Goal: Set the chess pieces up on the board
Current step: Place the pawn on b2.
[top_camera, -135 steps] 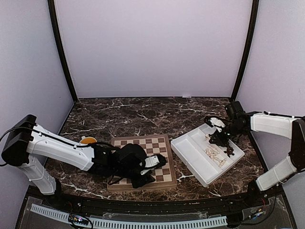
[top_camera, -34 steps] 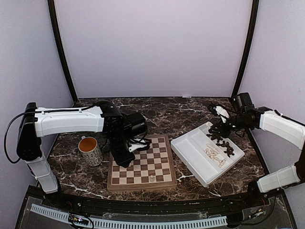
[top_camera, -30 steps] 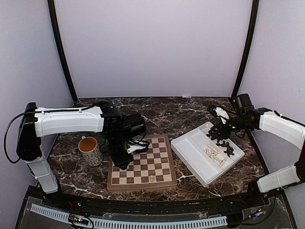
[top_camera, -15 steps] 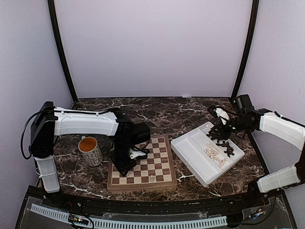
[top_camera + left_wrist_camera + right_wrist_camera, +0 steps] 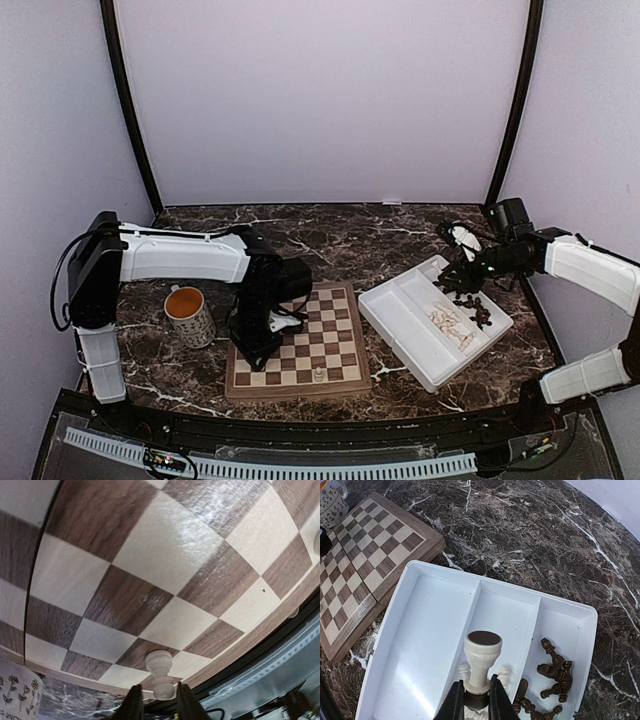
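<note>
The board (image 5: 332, 330) lies in front of the left arm. One cream pawn (image 5: 318, 375) stands on its near row. My left gripper (image 5: 260, 347) reaches down over the board's near left part. In the left wrist view a second cream pawn (image 5: 161, 672) stands upright on a square by the board (image 5: 165, 545) edge. The left gripper (image 5: 159, 705) is open, with narrow gaps on both sides of that pawn's head. My right gripper (image 5: 476, 697) hovers over the white tray (image 5: 420, 645), shut on an upside-down cream piece (image 5: 481, 660). Dark pieces (image 5: 555, 672) and cream pieces (image 5: 503, 674) lie in the tray.
A patterned mug (image 5: 190, 315) stands on the marble just left of the board, close to the left arm. The white tray (image 5: 400, 320) sits right of the board, almost touching its corner, with the right gripper (image 5: 462, 272) above its far end. Black posts frame the back corners.
The left arm has swung its elbow in and moved its gripper left, still low, to the board's near left. Its jaws have parted from the cream pawn. The right arm has hardly moved.
</note>
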`<action>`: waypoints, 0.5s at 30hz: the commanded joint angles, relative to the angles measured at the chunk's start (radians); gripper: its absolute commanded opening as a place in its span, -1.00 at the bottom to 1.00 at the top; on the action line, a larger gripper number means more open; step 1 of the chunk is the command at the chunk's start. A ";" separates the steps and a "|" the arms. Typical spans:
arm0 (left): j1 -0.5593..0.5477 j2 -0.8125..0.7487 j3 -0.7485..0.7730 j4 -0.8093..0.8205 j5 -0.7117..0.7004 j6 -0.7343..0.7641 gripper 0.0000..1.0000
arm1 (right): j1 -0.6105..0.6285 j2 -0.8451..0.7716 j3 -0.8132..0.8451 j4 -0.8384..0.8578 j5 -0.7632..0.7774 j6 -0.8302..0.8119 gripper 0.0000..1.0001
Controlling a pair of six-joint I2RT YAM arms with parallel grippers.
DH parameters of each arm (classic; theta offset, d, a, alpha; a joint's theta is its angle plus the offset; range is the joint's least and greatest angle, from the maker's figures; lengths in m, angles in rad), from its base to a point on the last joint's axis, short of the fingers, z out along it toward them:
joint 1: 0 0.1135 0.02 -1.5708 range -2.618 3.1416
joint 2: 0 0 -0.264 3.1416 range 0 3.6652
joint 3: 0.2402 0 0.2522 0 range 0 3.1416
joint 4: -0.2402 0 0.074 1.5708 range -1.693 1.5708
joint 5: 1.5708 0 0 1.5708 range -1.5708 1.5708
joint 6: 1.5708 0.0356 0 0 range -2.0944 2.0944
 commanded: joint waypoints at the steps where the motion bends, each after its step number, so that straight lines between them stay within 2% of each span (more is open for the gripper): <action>1: 0.000 -0.004 0.025 -0.029 -0.024 0.008 -0.25 | -0.005 -0.006 -0.009 0.025 -0.002 -0.008 -0.94; 2: 0.000 -0.008 0.031 -0.030 -0.048 0.008 -0.15 | -0.006 -0.008 -0.010 0.026 -0.001 -0.008 -0.94; 4: 0.000 -0.026 0.044 -0.026 -0.062 0.008 -0.09 | -0.006 -0.008 -0.011 0.025 0.001 -0.010 -0.94; 7: 0.000 -0.067 0.054 -0.019 -0.051 -0.001 -0.06 | -0.005 -0.008 -0.012 0.025 0.001 -0.010 -0.94; 9: 0.000 -0.087 0.053 -0.016 -0.043 -0.009 -0.07 | -0.006 -0.008 -0.012 0.026 0.002 -0.012 -0.94; 15: -0.001 -0.093 0.022 -0.019 -0.012 -0.024 -0.27 | -0.006 -0.001 -0.010 0.025 0.002 -0.013 -0.94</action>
